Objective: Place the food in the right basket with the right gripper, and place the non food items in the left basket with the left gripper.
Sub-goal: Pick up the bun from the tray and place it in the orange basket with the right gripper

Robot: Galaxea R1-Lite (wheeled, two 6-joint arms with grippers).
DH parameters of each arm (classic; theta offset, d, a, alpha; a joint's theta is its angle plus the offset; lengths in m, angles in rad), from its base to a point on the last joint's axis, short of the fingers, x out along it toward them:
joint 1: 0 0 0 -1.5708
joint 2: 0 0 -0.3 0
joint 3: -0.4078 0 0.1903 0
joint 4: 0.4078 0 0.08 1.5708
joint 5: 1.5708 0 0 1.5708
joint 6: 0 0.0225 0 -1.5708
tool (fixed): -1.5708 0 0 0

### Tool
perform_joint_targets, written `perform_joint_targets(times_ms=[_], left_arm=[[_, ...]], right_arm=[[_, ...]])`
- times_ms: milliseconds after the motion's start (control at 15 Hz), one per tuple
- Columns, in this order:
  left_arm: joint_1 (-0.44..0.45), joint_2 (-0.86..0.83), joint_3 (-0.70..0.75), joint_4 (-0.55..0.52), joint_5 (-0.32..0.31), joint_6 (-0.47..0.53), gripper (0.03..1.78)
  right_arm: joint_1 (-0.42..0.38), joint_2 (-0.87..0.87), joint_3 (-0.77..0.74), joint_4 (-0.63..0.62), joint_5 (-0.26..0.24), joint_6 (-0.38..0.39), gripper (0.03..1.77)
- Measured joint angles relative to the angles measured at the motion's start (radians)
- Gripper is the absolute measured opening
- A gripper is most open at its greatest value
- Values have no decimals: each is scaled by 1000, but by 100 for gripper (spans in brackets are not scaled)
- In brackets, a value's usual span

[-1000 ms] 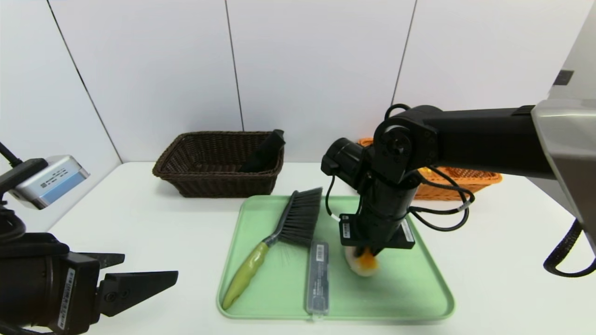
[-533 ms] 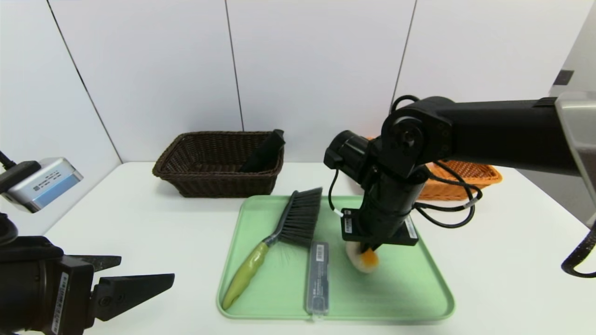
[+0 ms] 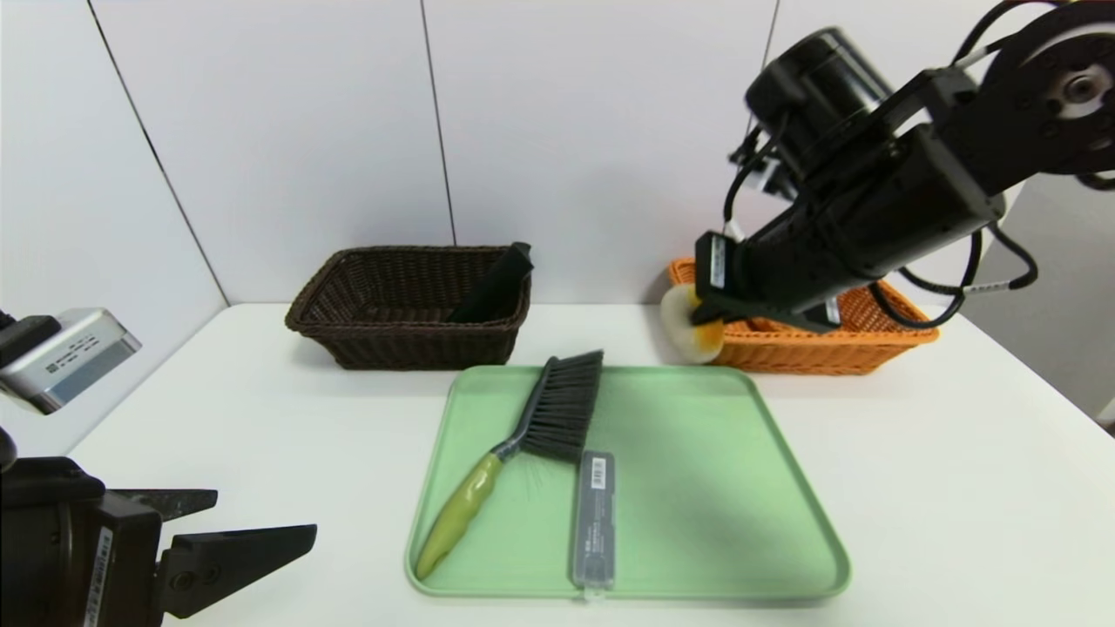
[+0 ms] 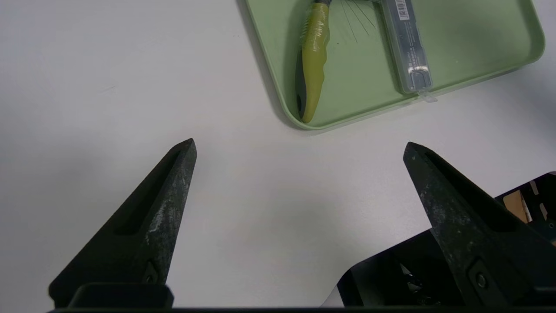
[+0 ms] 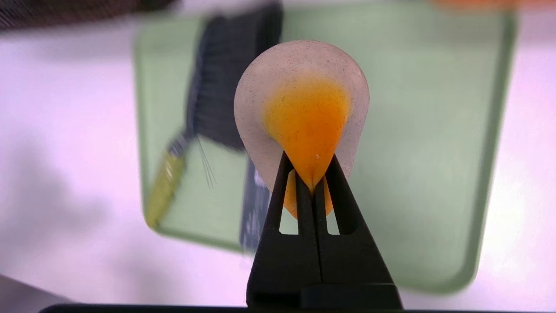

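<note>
At the lower left of the head frame, nearest the camera, the left gripper (image 3: 235, 522) hung parked above the white bench (image 3: 941, 488), its two dark fingers (image 4: 160, 217) spread wide apart with nothing between them.

Beyond it, in the lower middle of the frame, the green tray (image 3: 697, 522) lay on the bench. The hand brush (image 3: 523, 444) rested diagonally on the tray's left part, its green handle toward the near left corner and its grey bristles toward the far edge. The slim grey case (image 3: 593, 518) lay just beside the bristles, running toward the near rim; whether its tip passed over that rim was hard to tell.

Farther back, right of centre, the right gripper (image 3: 701, 315) was raised off the bench, pointing down and toward the left of the frame. Its fingers were pinched tightly together on the pale bun (image 3: 688, 335), squeezing the orange top into a point in the right wrist view (image 5: 302, 113). In the head view the bun sat in front of the left end of the orange basket (image 3: 827, 348), which stood on the bench behind the tray's far right corner.

At the upper left of centre, the dark brown basket (image 3: 409, 305) stood near the wall, with the black pouch (image 3: 496, 283) leaning inside against its right end.
</note>
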Motion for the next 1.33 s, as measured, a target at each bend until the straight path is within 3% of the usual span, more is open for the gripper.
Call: perform_joint_targets(times_ms=[267,600,800,1200,1333], left_arm=[[3,-2,2,0,10,1,169],[4,10,2,-1,10,3,169],[4,13,3,-1,10,3,169],[4,14,16,-1,11,3,169],[4,14,20,-1,11,3,169]], right_arm=[[-187,-38,0,-200,1,-128,5],[-341,59,65,-393,11,-146,5],[-366,157,104,-503,13,-144,5],[-363,301,107,-559,14,-145,5],[-359,323,102,-561,16,-143,39]])
